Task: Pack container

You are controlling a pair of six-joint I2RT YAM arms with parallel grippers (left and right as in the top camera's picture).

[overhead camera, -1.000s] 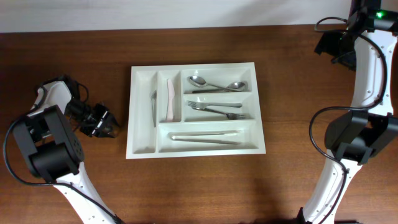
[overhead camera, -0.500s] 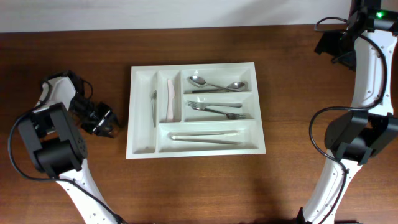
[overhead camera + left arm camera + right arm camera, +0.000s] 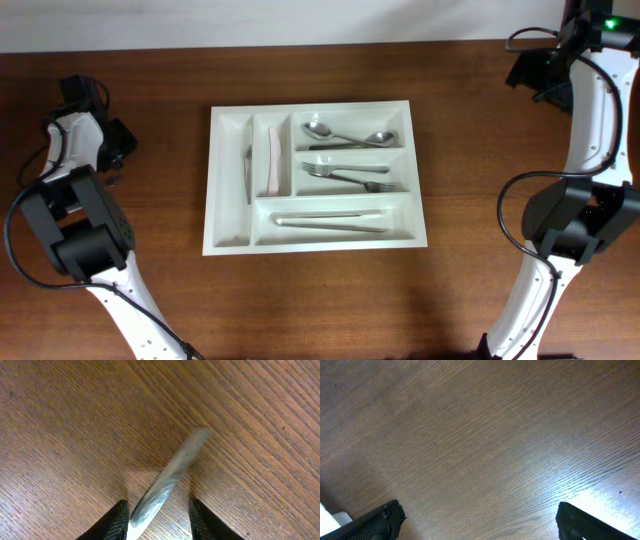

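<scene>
The container (image 3: pixel 228 240), a white five-compartment cutlery tray, lies mid-table in the overhead view. It holds two spoons (image 3: pixel 350 136), forks (image 3: pixel 350 173), long pale utensils (image 3: pixel 330 220), a thin silver piece (image 3: pixel 247 172) and a pale knife-like piece (image 3: pixel 272 160). My left gripper (image 3: pixel 116 141) is at the far left, well apart from the tray. In the left wrist view its jaws (image 3: pixel 157 507) are part open around a blurred silver utensil (image 3: pixel 175 467) on bare wood. My right gripper (image 3: pixel 533 76) is at the far right rear; its jaws (image 3: pixel 477 512) are wide open and empty over wood.
The wooden table (image 3: pixel 320 300) runs all round the tray. A white wall edge lies along the table's far side. A small white corner (image 3: pixel 330 516) shows at the lower left of the right wrist view.
My left gripper has moved from beside the tray's left edge back and across to the far left of the table. The right arm and the tray have not moved.
</scene>
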